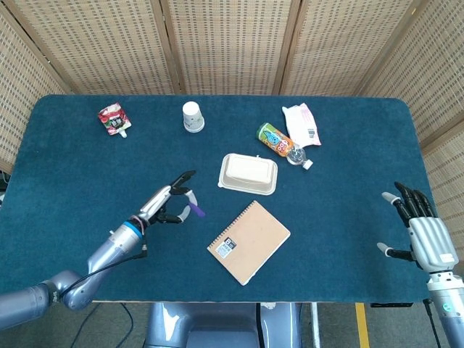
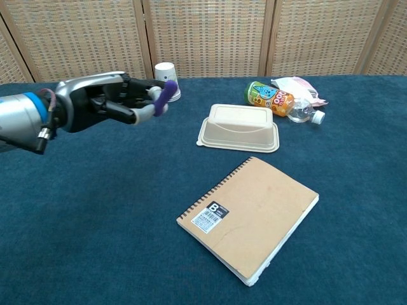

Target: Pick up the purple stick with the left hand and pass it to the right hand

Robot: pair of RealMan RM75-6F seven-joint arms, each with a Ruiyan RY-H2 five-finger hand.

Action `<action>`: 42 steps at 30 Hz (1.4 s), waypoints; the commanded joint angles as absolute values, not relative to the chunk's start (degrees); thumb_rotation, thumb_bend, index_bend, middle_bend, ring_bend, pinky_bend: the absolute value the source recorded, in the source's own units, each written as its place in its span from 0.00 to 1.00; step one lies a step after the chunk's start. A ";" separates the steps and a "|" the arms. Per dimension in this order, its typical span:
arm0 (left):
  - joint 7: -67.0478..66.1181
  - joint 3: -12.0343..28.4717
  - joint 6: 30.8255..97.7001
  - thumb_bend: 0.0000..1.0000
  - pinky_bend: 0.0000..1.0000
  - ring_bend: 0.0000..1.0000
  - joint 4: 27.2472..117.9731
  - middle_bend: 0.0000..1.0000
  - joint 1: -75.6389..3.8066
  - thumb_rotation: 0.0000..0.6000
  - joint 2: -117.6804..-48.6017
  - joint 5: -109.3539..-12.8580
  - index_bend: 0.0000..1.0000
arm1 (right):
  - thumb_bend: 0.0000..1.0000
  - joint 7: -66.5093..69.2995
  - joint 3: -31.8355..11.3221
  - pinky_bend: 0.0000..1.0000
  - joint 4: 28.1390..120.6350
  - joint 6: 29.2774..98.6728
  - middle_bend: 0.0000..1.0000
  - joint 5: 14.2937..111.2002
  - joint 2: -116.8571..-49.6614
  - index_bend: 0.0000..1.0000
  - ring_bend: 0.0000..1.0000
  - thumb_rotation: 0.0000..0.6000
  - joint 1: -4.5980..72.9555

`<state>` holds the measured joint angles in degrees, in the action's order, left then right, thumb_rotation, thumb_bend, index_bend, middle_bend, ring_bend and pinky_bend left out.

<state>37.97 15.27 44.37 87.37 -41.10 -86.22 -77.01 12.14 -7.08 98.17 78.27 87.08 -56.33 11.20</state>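
My left hand point(image 1: 168, 203) point(image 2: 108, 101) is lifted above the table and pinches the purple stick point(image 1: 195, 210) point(image 2: 164, 95) between thumb and a finger, the other fingers stretched out. The stick's free end points toward the notebook. In the head view the hand hovers left of the notebook and below the lidded container. My right hand point(image 1: 419, 233) is open at the table's right edge, fingers spread and pointing up; it holds nothing. The chest view does not show the right hand.
A brown spiral notebook point(image 1: 249, 241) point(image 2: 249, 215) lies mid-table, a beige lidded container point(image 1: 249, 174) point(image 2: 239, 127) behind it. Further back are a paper cup point(image 1: 192, 116), an orange bottle point(image 1: 281, 143), a white-pink packet point(image 1: 302, 124) and a red pouch point(image 1: 114, 119).
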 commanded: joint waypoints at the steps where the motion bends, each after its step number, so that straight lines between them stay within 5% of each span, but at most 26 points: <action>1: 37.59 17.76 42.71 0.58 0.00 0.00 87.08 0.00 -44.29 1.00 -90.48 -73.17 0.71 | 0.00 20.19 -8.87 0.00 100.58 74.70 0.00 89.41 -52.04 0.25 0.00 1.00 15.13; 5: 36.25 18.93 42.92 0.58 0.00 0.00 86.75 0.00 -45.48 1.00 -92.67 -70.60 0.72 | 0.01 22.97 -9.34 0.00 102.04 72.42 0.00 89.78 -50.47 0.32 0.00 1.00 17.06; 14: 32.27 21.74 42.45 0.58 0.00 0.00 87.75 0.00 -48.71 1.00 -96.20 -64.17 0.72 | 0.23 24.46 -10.77 0.00 107.39 65.35 0.00 89.73 -49.54 0.41 0.00 1.00 23.39; 42: 22.47 24.35 42.24 0.58 0.00 0.00 89.16 0.00 -54.48 1.00 -101.50 -50.67 0.72 | 0.35 4.33 -14.74 0.00 116.51 58.27 0.00 78.65 -56.90 0.49 0.00 1.00 33.81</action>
<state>22.50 24.27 42.18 89.25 -54.43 -101.40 -50.77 4.92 -14.78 116.25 58.55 78.97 -56.54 33.46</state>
